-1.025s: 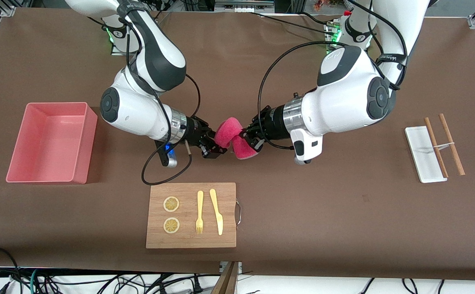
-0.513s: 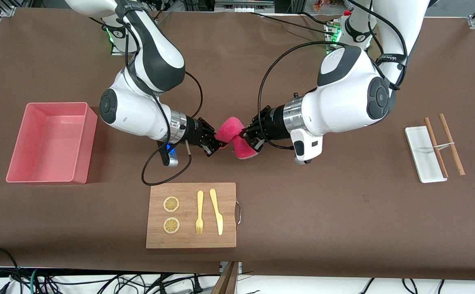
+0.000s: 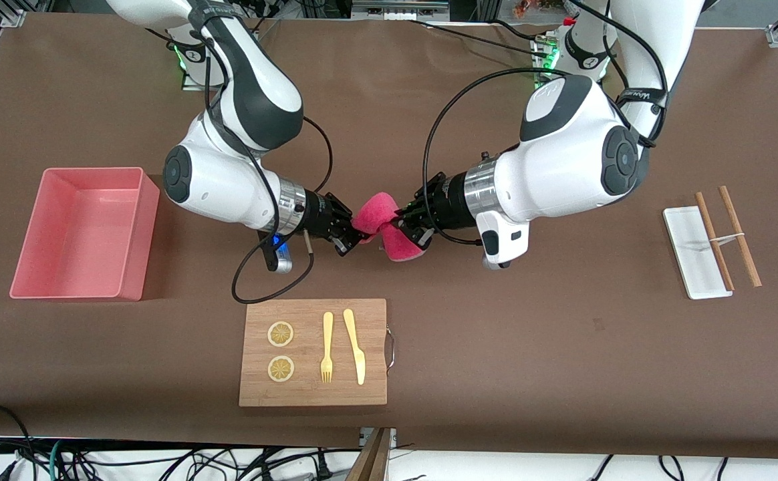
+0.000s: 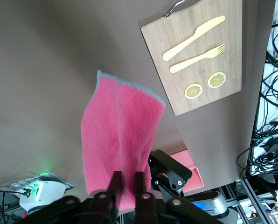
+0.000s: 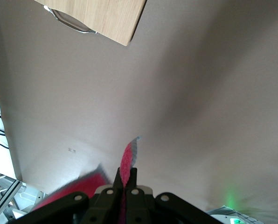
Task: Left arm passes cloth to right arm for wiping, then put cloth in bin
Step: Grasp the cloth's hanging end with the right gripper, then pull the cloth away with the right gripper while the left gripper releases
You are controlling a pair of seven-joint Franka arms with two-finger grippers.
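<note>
Both arms reach in over the middle of the table (image 3: 469, 374), and the 2 claws meet above its bare surface, between the robot bases and the wooden board (image 3: 313, 352).

Left claw (image 3: 408, 227): in the left wrist view its 2 fingers (image 4: 140, 183) stand close together with the cloth (image 3: 380, 222) between them. They have slackened on the fabric.

Right claw (image 3: 355, 239): pressed together on 1 edge of the cloth. In the right wrist view the fingers (image 5: 131, 179) pinch a thin fold of the fabric, which sticks out between them.

Cloth: magenta-pink and fuzzy, suspended in the air between the 2 claws and clear of the table. In the left wrist view it hangs as a broad sheet with a pale grey hem.

Bin (image 3: 28, 267): salmon-pink box with tall walls, standing toward the right arm's end of the table, well apart from the cloth.

Wooden board: nearer to the front camera than the claws. It carries 2 lemon slices (image 3: 281, 334), 1 fork (image 3: 327, 347) and 1 knife (image 3: 355, 346).

A white tray (image 3: 686, 250) with 2 brown sticks (image 3: 727, 236) across it lies toward the left arm's end.
</note>
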